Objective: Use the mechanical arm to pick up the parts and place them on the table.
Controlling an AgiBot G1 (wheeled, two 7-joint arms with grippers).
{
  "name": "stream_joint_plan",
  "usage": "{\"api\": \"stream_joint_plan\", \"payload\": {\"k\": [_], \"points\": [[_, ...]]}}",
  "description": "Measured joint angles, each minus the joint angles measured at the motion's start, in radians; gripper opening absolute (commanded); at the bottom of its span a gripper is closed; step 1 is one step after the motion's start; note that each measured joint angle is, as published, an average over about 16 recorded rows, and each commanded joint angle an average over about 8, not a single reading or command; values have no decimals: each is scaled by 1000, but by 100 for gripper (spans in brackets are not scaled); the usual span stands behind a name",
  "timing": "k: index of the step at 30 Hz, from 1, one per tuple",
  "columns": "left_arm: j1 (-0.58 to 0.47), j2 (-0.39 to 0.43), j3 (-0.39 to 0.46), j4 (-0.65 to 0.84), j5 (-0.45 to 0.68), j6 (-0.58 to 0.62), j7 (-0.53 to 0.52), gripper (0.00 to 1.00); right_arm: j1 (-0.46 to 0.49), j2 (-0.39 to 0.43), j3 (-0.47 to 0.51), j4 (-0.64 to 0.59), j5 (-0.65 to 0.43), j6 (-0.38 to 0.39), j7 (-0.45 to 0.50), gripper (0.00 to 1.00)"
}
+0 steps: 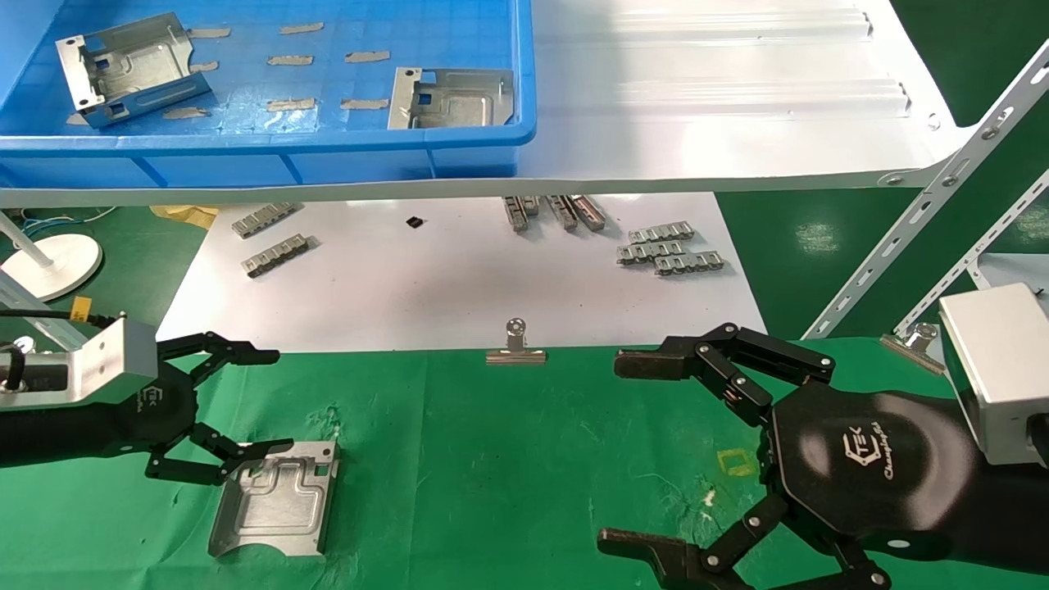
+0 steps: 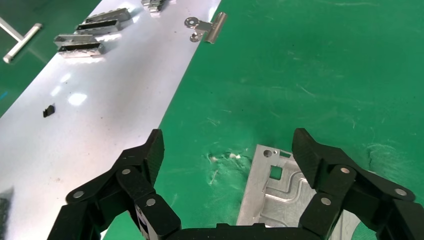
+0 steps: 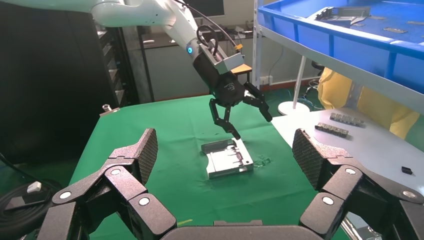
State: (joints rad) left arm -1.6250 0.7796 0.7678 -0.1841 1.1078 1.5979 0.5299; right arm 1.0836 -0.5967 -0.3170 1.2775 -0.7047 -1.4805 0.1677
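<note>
On the green bench (image 1: pixel 508 459) lies one grey bracket (image 1: pixel 274 500), flat; two more brackets (image 1: pixel 131 70) (image 1: pixel 451 98) sit in the blue bin (image 1: pixel 270 156) on the white shelf (image 1: pixel 721 98) above. The left gripper (image 1: pixel 250 401) hovers by the bench bracket's far left corner, jaws spread wide, gripping nothing. The right gripper (image 1: pixel 647 455) hangs high over the cloth, well apart, jaws wide and empty. Behind lies a white sheet (image 1: pixel 459 279) with link strips (image 1: pixel 668 250).

One grey bracket (image 1: pixel 274 498) lies flat on the green desk (image 1: pixel 492 459) beside the spread-fingered left hand (image 1: pixel 258 401); two more brackets sit in the blue bin (image 1: pixel 270 156).
</note>
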Motion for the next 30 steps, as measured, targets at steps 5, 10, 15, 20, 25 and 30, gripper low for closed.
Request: {"api": "stream_joint_plan", "payload": {"k": [5, 10, 15, 20, 25, 30], "points": [[18, -6, -17, -40, -9, -4, -20, 100, 0, 0, 0, 0, 0, 0, 0, 100], [52, -17, -48, -109, -33, -10, -64, 100, 0, 0, 0, 0, 0, 0, 0, 100], [98, -31, -88, -199, -64, -19, -124, 100, 0, 0, 0, -1, 0, 0, 0, 100], [144, -45, -129, -291, -96, -27, -185, 100, 0, 0, -1, -1, 0, 0, 0, 100], [191, -59, -170, -384, -128, -36, -246, 100, 0, 0, -1, -1, 0, 0, -1, 100], [237, -73, -211, -477, -161, -44, -307, 100, 1, 0, -1, -1, 1, 0, -1, 100]]}}
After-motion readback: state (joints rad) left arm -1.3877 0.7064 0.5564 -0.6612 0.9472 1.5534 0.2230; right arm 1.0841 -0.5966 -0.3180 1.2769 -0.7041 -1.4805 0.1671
